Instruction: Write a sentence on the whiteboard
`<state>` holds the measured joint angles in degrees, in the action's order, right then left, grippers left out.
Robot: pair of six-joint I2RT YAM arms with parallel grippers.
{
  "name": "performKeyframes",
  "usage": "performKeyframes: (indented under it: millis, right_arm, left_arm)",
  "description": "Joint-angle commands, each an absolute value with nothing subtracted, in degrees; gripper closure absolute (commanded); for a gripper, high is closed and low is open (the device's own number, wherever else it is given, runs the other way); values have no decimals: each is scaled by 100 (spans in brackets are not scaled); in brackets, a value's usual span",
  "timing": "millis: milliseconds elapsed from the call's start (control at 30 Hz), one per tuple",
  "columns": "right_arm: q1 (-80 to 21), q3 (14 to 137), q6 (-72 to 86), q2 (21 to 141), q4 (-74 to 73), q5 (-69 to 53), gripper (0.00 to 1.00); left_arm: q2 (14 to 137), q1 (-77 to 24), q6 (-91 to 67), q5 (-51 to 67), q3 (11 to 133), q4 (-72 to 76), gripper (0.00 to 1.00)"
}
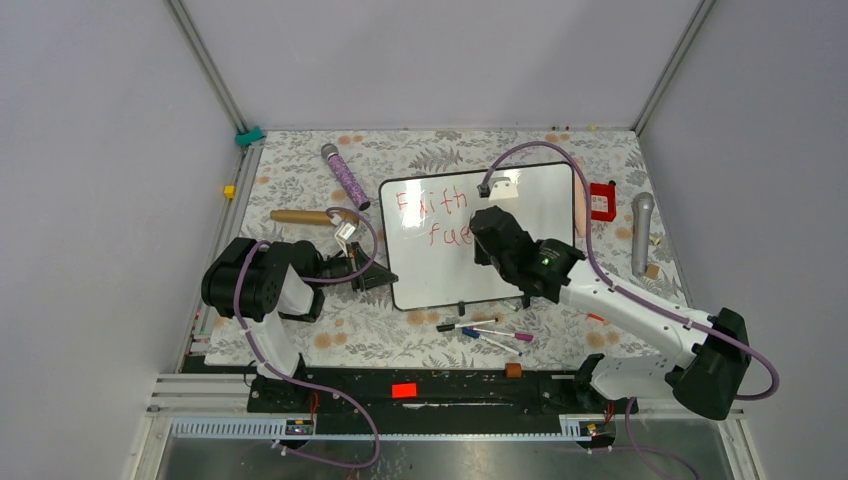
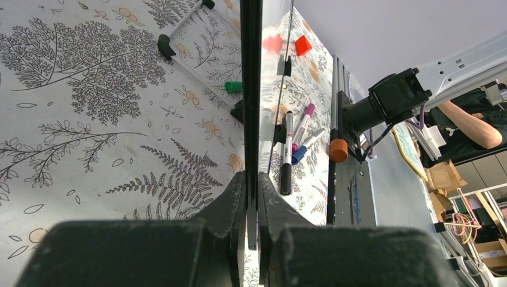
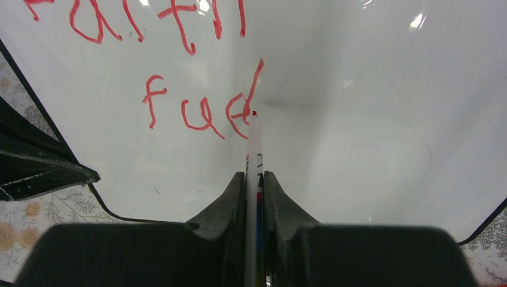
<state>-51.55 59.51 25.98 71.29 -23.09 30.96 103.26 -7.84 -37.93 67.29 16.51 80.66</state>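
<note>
Whiteboard (image 1: 430, 275) with a thin black frame stands propped at a slant in the middle of the bench (image 1: 300, 165), on its leaf-and-flower printed cover, the red handwritten sentence (image 1: 432, 207) unfinished — "Faith" on the upper line, "fue" and one tall slanted stroke on the line below. The left gripper (image 1: 383, 279) is pressed together on the whiteboard's left edge, the frame running between its fingers (image 2: 230, 200). The right gripper (image 1: 487, 237) hangs over the board's middle, pinching a white-barrelled red marker (image 3: 253, 140) whose tip meets the board on the lower part of that tall stroke. Several loose markers (image 1: 487, 331) lie on the bench just in front of the board's near edge; a purple patterned cylinder (image 1: 345, 176) and a wooden stick (image 1: 300, 216) rest to its left — a small red box (image 1: 602, 200) just beside its right edge
</note>
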Motion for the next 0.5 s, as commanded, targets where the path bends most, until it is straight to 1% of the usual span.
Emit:
performKeyframes:
  millis: [0,467]
  right_arm:
    - [-5025,6363,2360,7000,-2311,3348,100]
    - [-4878,6850,2181,7572,-2308,3188,100]
  left_arm:
    - [10349,-802,-3669,6830,1764,8451,100]
    - [10344,-807,-3665,6837,1758,8455,100]
